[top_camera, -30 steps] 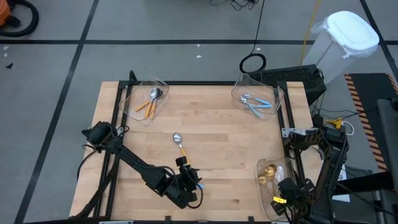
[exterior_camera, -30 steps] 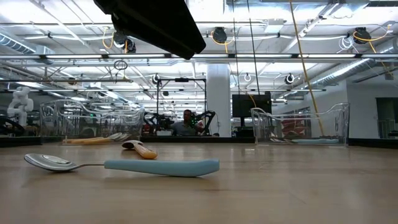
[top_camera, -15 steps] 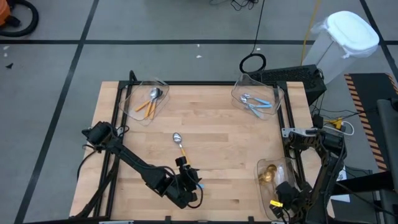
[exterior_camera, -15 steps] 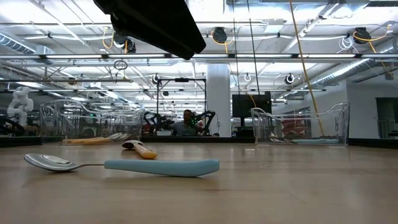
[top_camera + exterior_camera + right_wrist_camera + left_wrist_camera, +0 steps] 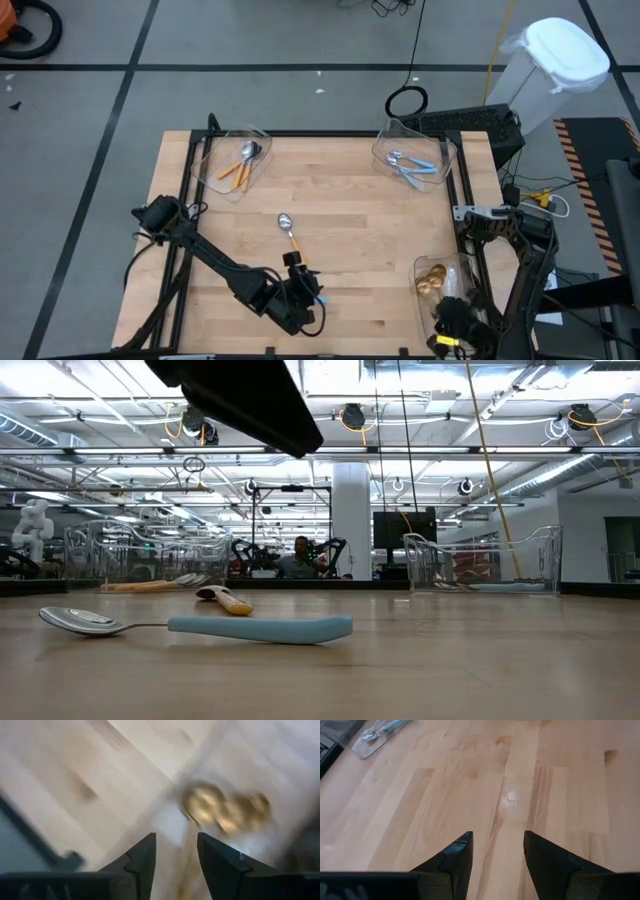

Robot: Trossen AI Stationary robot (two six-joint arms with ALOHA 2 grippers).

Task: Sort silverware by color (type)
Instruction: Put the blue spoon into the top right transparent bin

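Observation:
A blue-handled spoon (image 5: 200, 625) lies flat on the wood near the table's front edge, beside my left arm (image 5: 318, 297). An orange-handled spoon (image 5: 288, 230) lies at mid-table (image 5: 225, 600). My left gripper (image 5: 497, 850) hovers open over bare wood between them (image 5: 293, 266), with nothing between its fingers. My right gripper (image 5: 176, 851) stands open over the near right bin (image 5: 447, 306). The gold spoons (image 5: 222, 810) lie ahead of its fingertips, and it holds none of them.
Clear bins stand at three corners: far left (image 5: 222, 150) with orange-handled spoons, far right (image 5: 445, 150) with blue-handled spoons, near right (image 5: 420, 268) with gold spoons (image 5: 431, 281). Bare wood fills the table's middle. A white lidded can (image 5: 555, 60) stands beyond the far right corner.
My right arm has drawn back toward the table's near edge over the near right bin. More of the gold spoons shows in that bin now. The two loose spoons have stayed where they were.

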